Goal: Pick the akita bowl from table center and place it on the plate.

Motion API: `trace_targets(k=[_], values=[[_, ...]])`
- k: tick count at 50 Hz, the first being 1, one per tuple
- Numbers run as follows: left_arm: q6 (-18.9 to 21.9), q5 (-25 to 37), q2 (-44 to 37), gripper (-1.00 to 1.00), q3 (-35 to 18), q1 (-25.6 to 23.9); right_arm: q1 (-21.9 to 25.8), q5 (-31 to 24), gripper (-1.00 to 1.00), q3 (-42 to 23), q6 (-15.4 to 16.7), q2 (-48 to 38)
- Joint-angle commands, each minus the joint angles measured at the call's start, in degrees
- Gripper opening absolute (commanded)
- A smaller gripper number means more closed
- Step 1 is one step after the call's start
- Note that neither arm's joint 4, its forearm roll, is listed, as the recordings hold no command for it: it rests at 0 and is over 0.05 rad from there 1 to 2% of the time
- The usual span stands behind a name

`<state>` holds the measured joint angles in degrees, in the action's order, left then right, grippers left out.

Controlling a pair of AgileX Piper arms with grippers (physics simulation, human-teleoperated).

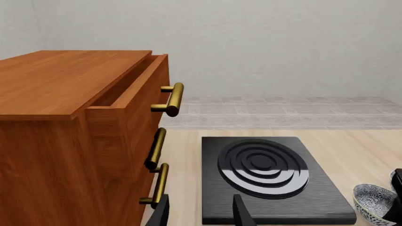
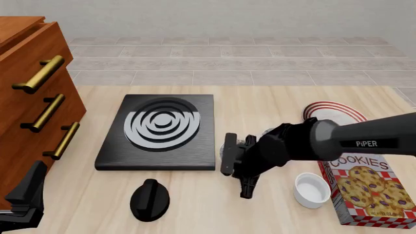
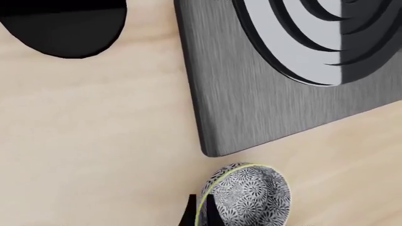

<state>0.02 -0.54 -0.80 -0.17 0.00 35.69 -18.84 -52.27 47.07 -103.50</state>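
The akita bowl (image 3: pixel 251 195), speckled grey-white inside and dark-patterned outside, sits just off the near right corner of the black stove plate (image 3: pixel 251 103). My right gripper (image 3: pixel 202 214) is shut on its rim, one finger inside and one outside. In the front view the right gripper (image 2: pixel 237 150) and arm hide most of the akita bowl (image 2: pixel 249 141). The left wrist view catches the akita bowl (image 1: pixel 373 202) at its edge. The red-striped plate (image 2: pixel 334 113) lies behind the right arm, partly covered. My left gripper (image 1: pixel 201 215) is open and holds nothing, low beside the cabinet.
A wooden drawer cabinet (image 2: pixel 29 97) with brass handles stands at the left, top drawer slightly open. A black knob-shaped object (image 2: pixel 149 199) lies in front of the stove plate. A small plain white bowl (image 2: pixel 311 189) and a cookies box (image 2: pixel 367 192) sit at the near right.
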Motion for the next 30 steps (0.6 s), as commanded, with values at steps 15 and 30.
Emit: trace_targets(k=[15, 30], values=[[-0.01, 0.0, 0.0, 1.0, 0.0, 0.0, -1.03, -0.12, -1.0, 1.79, 4.03, 4.67], [-0.01, 0.0, 0.0, 1.0, 0.0, 0.0, 0.82, -4.69, -1.0, 3.23, 3.66, 12.23]])
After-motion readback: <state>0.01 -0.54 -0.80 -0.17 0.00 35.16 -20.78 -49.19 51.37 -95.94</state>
